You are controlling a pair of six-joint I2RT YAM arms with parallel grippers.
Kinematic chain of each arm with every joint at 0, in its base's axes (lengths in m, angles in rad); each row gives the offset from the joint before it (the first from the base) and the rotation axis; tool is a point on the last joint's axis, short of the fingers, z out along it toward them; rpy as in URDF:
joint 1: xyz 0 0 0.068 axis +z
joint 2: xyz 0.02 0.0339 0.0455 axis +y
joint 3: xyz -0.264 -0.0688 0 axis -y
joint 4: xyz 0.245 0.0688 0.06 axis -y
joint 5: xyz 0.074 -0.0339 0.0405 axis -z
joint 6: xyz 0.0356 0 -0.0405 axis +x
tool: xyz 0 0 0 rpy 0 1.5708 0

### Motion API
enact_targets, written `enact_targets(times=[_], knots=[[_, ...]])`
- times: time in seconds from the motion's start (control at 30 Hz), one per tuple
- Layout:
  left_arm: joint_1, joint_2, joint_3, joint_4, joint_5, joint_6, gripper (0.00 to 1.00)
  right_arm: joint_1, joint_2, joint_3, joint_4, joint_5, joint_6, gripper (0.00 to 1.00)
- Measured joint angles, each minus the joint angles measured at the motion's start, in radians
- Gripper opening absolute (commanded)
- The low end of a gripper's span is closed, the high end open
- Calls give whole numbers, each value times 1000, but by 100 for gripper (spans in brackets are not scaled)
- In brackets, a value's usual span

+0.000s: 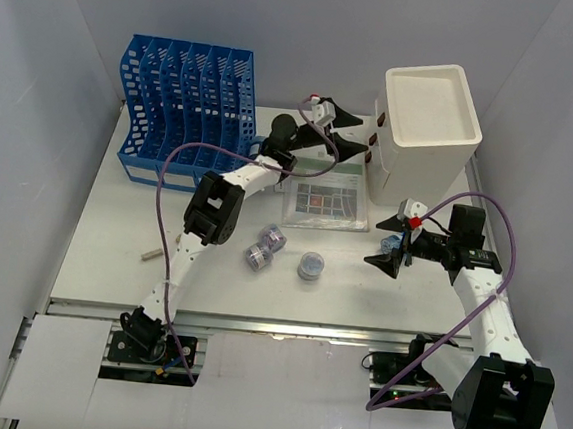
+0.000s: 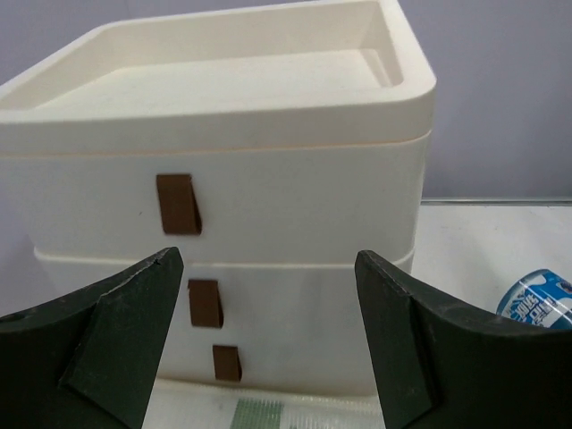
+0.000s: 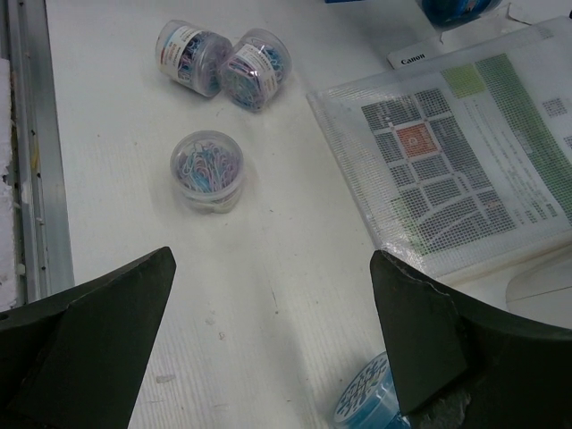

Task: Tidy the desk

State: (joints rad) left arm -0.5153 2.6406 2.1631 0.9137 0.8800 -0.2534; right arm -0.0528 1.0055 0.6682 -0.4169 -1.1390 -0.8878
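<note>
- Under both pincers lies the desk [image 1: 113, 250], a white top; its metal rail [image 1: 287, 327] runs along the near edge, behind the right pincer [image 1: 384, 243] on the side of the arm bases.
- Right pincer: jaws wide apart, nothing clamped. A blue tub [image 3: 365, 404] sits on the desk just below the gap, closer to one finger; contact cannot be told.
- Ahead of the right pincer: one clear tub of paper clips [image 3: 207, 170] standing alone. Further ahead, two more clip tubs [image 3: 189, 55] lie touching each other.
- Between the two pincers: a clear mesh pouch [image 1: 326, 203] holding a printed sheet lies flat on the desk.
- Left pincer [image 2: 266, 257]: jaws apart, empty, raised above the pouch's far edge.
- Directly ahead of the left pincer: the cream drawer cabinet [image 2: 268, 197], near but not touched, its brown drawer tabs [image 2: 178, 204] facing the fingers.
- Well behind the left pincer: the blue slotted file rack [image 1: 181, 105], upright at the far left of the desk.
</note>
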Motion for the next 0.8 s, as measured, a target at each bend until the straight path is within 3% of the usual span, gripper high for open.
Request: enact_targets(times=[0.27, 0.47, 0.7, 0.8], knots=[[-73, 85, 162, 4, -126, 97, 84, 0, 4, 0, 1, 10, 17, 96], [-82, 134, 192, -3, -256, 142, 78, 0, 3, 0, 1, 10, 23, 96], [-80, 146, 176, 12, -354, 144, 75, 1, 1, 1, 0, 13, 28, 96], [-79, 84, 27, 52, -373, 135, 76, 16, 1, 11, 0, 55, 38, 96]])
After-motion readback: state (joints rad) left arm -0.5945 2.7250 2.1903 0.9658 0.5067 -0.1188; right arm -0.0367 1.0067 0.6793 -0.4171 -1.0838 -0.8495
